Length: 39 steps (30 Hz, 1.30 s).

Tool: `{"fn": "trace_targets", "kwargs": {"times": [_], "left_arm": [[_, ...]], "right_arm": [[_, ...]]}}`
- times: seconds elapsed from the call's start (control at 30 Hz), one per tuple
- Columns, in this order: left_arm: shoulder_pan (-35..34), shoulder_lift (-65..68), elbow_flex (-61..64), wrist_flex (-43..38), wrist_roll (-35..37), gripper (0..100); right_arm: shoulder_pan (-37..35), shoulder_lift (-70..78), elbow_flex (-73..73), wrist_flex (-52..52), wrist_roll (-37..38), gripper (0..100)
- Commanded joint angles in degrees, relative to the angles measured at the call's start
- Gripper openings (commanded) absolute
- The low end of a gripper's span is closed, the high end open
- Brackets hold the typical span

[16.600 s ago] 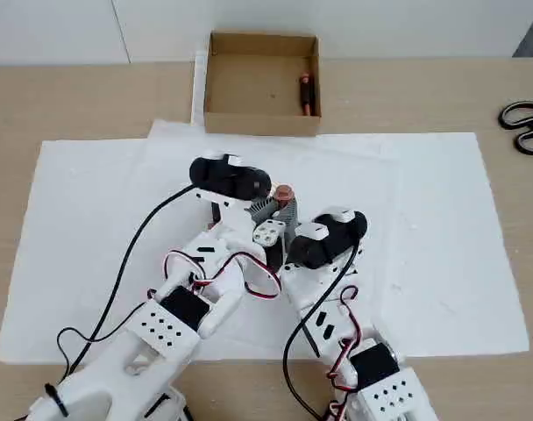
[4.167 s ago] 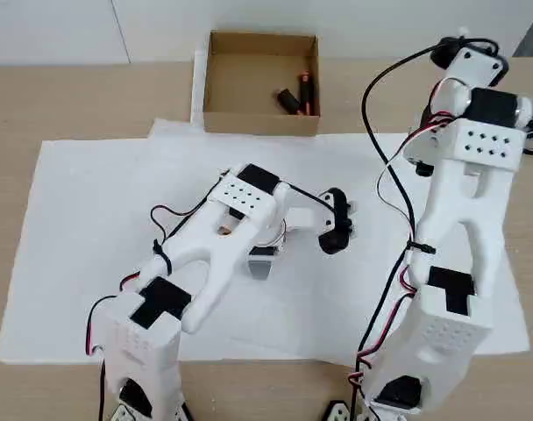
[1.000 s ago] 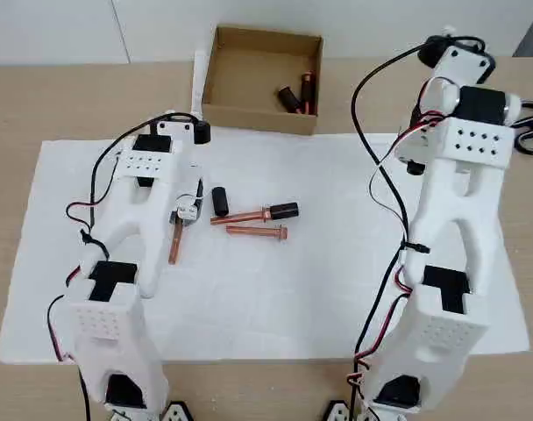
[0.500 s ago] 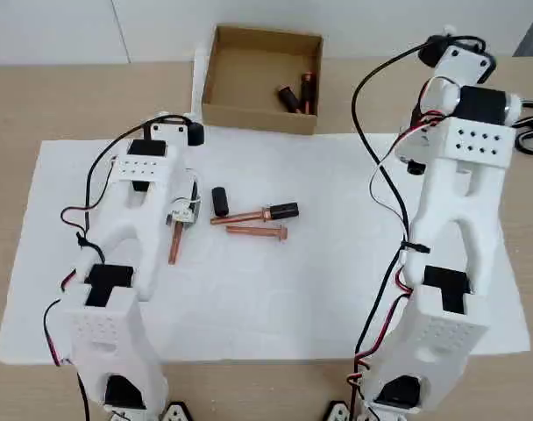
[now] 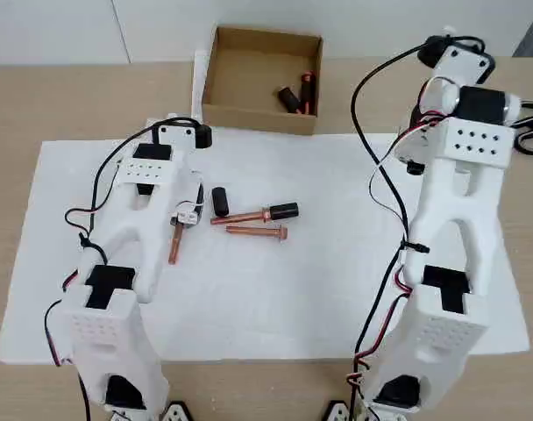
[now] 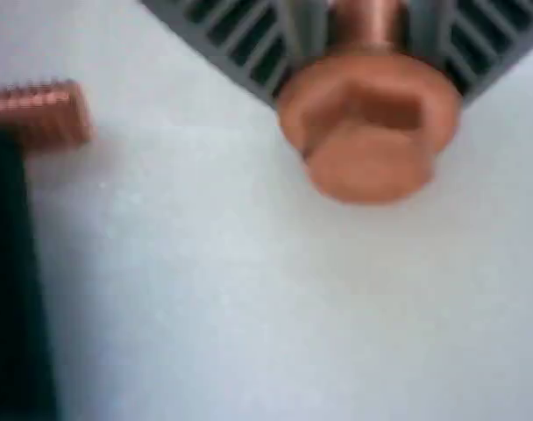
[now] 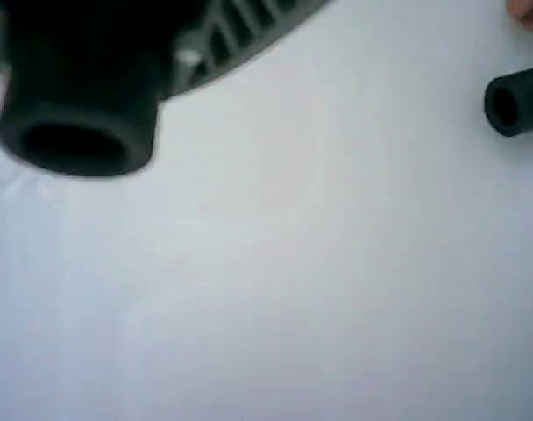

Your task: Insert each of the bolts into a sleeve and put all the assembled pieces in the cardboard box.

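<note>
The left pincer [image 5: 184, 217] is clamped on a held bolt [image 5: 174, 246], which slants down over the white sheet [image 5: 337, 289] covering the bench [image 5: 74, 96]. In the left wrist view the bolt's head [image 6: 367, 132] juts out from between the grey fingers [image 6: 223, 35]. Just beside the pincer a loose sleeve [image 5: 220, 201] lies on the sheet, next to a bare bolt [image 5: 253, 214] with another loose sleeve at its head and, close below that, a second bare bolt [image 5: 256, 231]. The right pincer [image 7: 91, 61] is closed on a held sleeve [image 7: 74, 105], up above the sheet on the far right side, well apart from the bolts. The box [image 5: 216, 88] stands beyond the sheet with two pieces [image 5: 297, 96] inside, near its right wall. Scissors [image 5: 531, 123] lie at the bench's right edge.
</note>
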Motion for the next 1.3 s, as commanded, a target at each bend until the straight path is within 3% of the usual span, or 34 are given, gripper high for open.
{"fn": "trace_targets", "kwargs": {"times": [0.0, 0.2, 0.43, 0.53, 0.7, 0.87, 1.27], "left_arm": [[-0.2, 0.1, -1.0, -0.4, -0.9, 1], [-0.2, 0.1, -13.1, 7.7, -0.9, 1], [-0.3, 0.1, -38.2, 23.7, -2.4, 1], [-0.4, -0.4, -43.0, 24.4, -2.7, 1], [-0.2, -9.1, -39.5, 24.3, -2.7, 1], [-0.2, -15.6, -35.2, 24.1, -2.8, 1], [2.8, -16.9, -26.3, 24.1, -2.3, 1]], "right_arm": [[-0.2, -4.5, -0.3, 0.0, 0.2, 0.3], [-1.5, -10.3, -0.3, 0.0, 0.4, 0.3], [-8.0, -17.9, -0.2, 0.7, 0.5, 0.2], [-9.3, -21.8, 2.8, 0.9, 0.5, 0.2], [-9.0, -33.5, 20.4, 0.9, 0.7, 0.2], [-9.5, -52.4, 39.3, -1.4, 7.0, 0.2], [-14.0, -85.1, 76.7, -32.2, 8.8, 0.3]]}}
